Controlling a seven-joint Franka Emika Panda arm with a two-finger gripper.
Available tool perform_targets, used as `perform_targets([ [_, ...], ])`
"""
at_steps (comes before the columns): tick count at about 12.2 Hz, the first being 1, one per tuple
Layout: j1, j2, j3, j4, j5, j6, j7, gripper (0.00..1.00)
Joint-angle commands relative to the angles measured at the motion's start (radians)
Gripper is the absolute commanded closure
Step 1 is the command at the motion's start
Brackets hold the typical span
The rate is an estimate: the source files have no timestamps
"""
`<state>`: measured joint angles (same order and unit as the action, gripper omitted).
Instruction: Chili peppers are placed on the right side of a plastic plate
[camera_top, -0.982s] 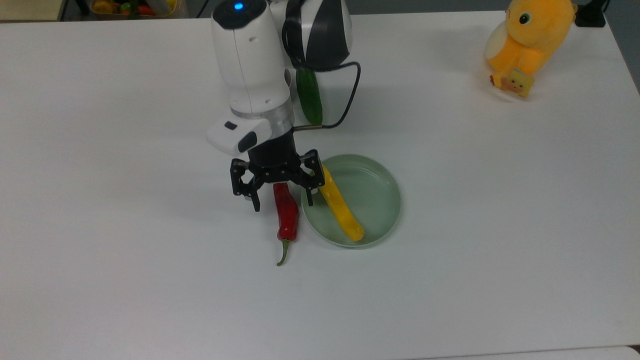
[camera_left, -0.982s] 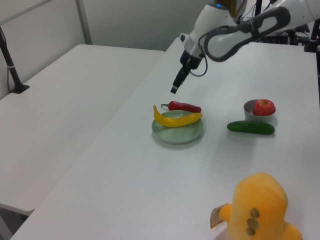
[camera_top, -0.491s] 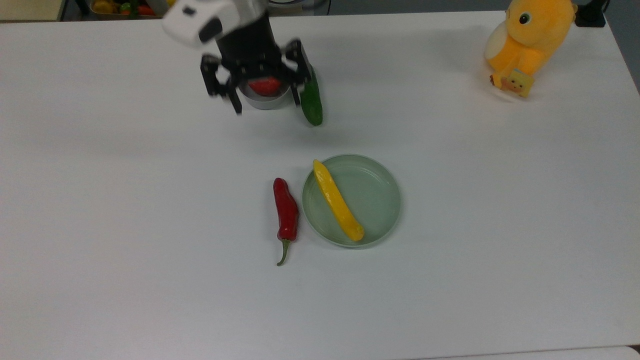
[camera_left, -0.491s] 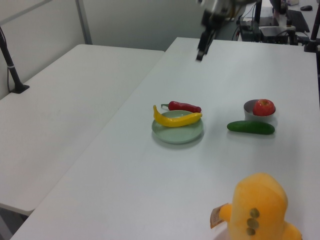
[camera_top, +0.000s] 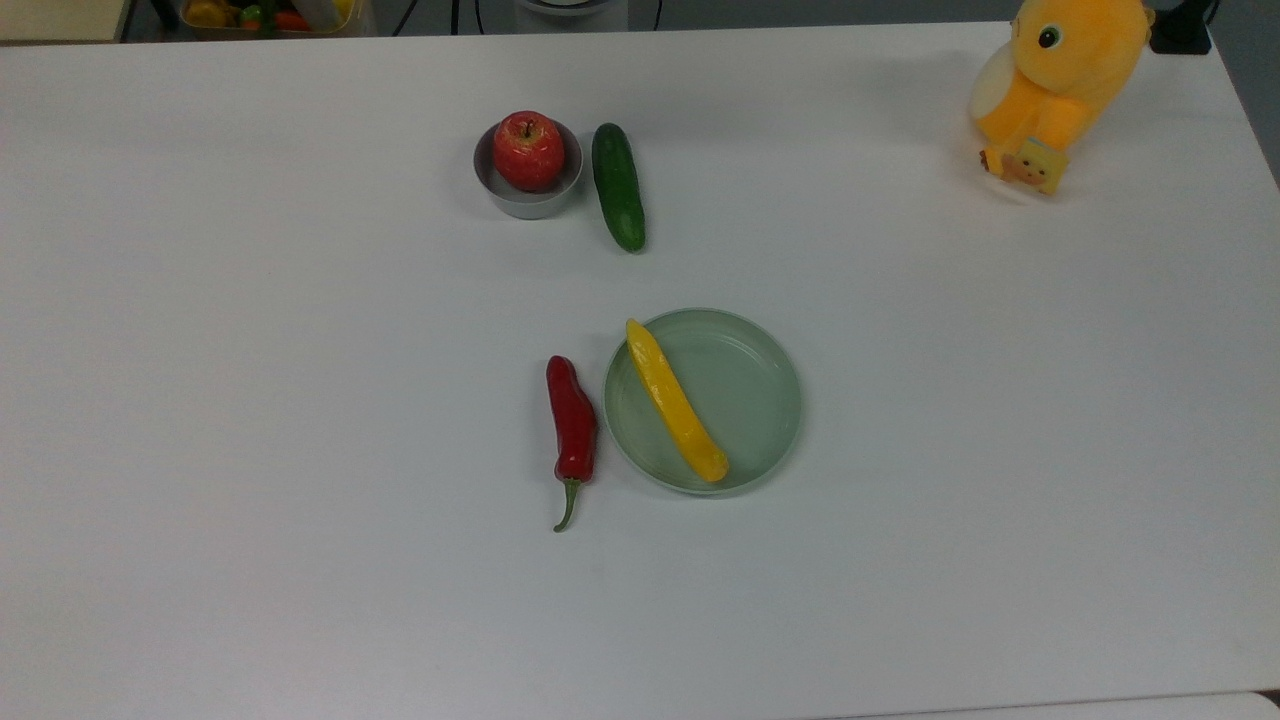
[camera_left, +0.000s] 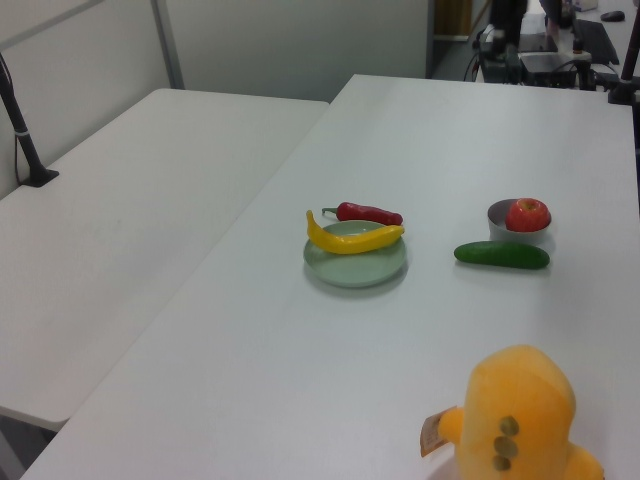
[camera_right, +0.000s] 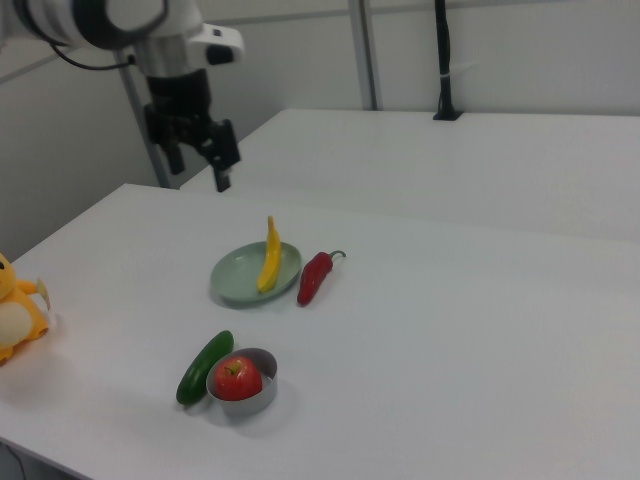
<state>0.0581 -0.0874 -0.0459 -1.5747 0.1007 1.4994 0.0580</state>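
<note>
Chili set beside plate; arm clear
Glossy dark-red chili (camera_top: 573, 420) lies against the pale green round plastic plate (camera_top: 760, 400); the gripper (camera_right: 199, 152) hangs empty, fingers apart.

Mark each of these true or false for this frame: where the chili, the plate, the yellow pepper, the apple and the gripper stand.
1. The red chili lies on the table beside the pale green plate, not on it. True.
2. The yellow pepper lies on the table outside the plate. False: it lies in the plate, one tip over the rim.
3. The apple sits in the small grey bowl. True.
4. The gripper is shut on the chili. False: in the right view it hangs open and empty, high above the table, away from the chili.
5. The cucumber lies in the plate. False: it lies on the table next to the grey bowl.
</note>
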Motion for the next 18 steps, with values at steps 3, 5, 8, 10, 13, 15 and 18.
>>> perform_targets([
  [3,0.065,-0.071,0.003,-0.044,-0.029,-0.067,0.091,0.00],
  [5,0.077,-0.063,0.003,-0.054,-0.030,-0.056,0.080,0.00],
  [8,0.083,-0.037,0.003,-0.074,-0.036,0.043,0.030,0.00],
  [10,0.085,0.012,0.003,-0.070,-0.065,0.123,-0.013,0.00],
  [13,0.075,0.037,-0.005,-0.071,-0.072,0.229,-0.087,0.00],
  [15,0.066,0.035,-0.015,-0.071,-0.059,0.239,-0.127,0.00],
  [18,0.066,0.031,-0.019,-0.070,-0.053,0.228,-0.125,0.00],
])
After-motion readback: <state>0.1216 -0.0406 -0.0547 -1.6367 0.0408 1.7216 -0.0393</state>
